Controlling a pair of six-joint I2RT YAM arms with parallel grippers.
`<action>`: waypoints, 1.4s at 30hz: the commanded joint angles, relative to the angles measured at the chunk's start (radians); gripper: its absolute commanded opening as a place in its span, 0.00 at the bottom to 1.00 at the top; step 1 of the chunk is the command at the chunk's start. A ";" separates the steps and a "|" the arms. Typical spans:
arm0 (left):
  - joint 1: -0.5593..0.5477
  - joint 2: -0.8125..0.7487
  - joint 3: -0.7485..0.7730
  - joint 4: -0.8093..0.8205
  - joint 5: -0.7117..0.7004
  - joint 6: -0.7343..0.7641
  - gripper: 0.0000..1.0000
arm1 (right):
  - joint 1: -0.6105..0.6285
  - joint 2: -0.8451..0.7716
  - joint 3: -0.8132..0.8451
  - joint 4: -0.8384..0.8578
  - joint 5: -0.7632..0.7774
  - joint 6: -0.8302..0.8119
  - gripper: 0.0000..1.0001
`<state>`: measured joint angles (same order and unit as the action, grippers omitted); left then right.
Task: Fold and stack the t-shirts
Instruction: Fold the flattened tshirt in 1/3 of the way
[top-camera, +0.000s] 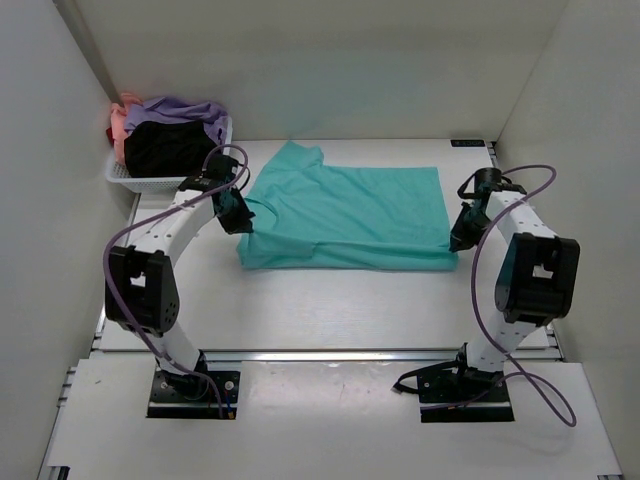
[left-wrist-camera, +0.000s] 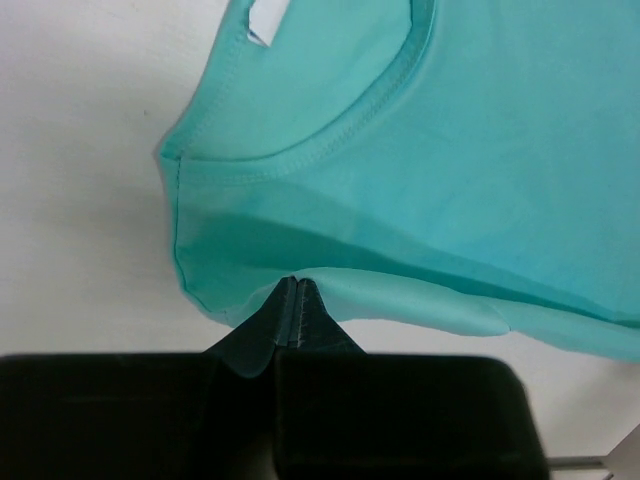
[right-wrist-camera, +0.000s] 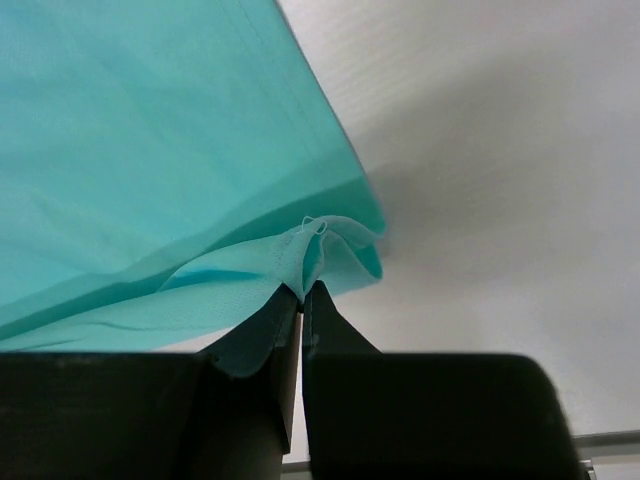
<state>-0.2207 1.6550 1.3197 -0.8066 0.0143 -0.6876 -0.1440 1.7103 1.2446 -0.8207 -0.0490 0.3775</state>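
Nearest, out over the bare white table (top-camera: 330, 310), the left pincer (top-camera: 238, 222) is pressed together on the near left corner of the teal t-shirt (top-camera: 350, 215). Its wrist view shows the tips meeting with a fold of teal cloth caught between them, just below the ribbed neckline (left-wrist-camera: 330, 135). The right pincer (top-camera: 458, 240) is likewise pressed together, pinching the near right corner of the same shirt (in its wrist view a small bunched ruffle of thin cloth sits right at the tips). Between the two pincers the shirt's near edge runs roughly parallel to the table's near edge. It is slightly raised at both pinched corners, so a shadowed gap shows under the cloth.

The rest of the shirt lies flat across the middle of the table and reaches toward its far edge. The neck opening is on the left and the hem on the right, with one sleeve (top-camera: 298, 157) pointing at the far edge.

At the far left corner stands a white mesh basket (top-camera: 135, 183), apart from the teal shirt. It holds a black t-shirt (top-camera: 165, 148), with a lavender t-shirt (top-camera: 185, 107) heaped behind it and a pink t-shirt (top-camera: 127, 108) at the basket's far left side
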 joint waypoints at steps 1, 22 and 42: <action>0.026 0.029 0.076 -0.003 -0.019 0.013 0.00 | 0.009 0.044 0.078 -0.011 0.018 -0.023 0.00; 0.078 0.258 0.326 0.060 0.101 -0.003 0.31 | 0.037 0.130 0.259 0.024 0.046 0.061 0.37; -0.049 0.436 0.204 0.079 -0.013 -0.003 0.06 | 0.216 0.288 0.201 0.127 0.037 0.043 0.32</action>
<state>-0.2871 2.1284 1.5723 -0.7052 0.0643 -0.6968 0.0818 1.9812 1.4380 -0.7033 -0.0334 0.3973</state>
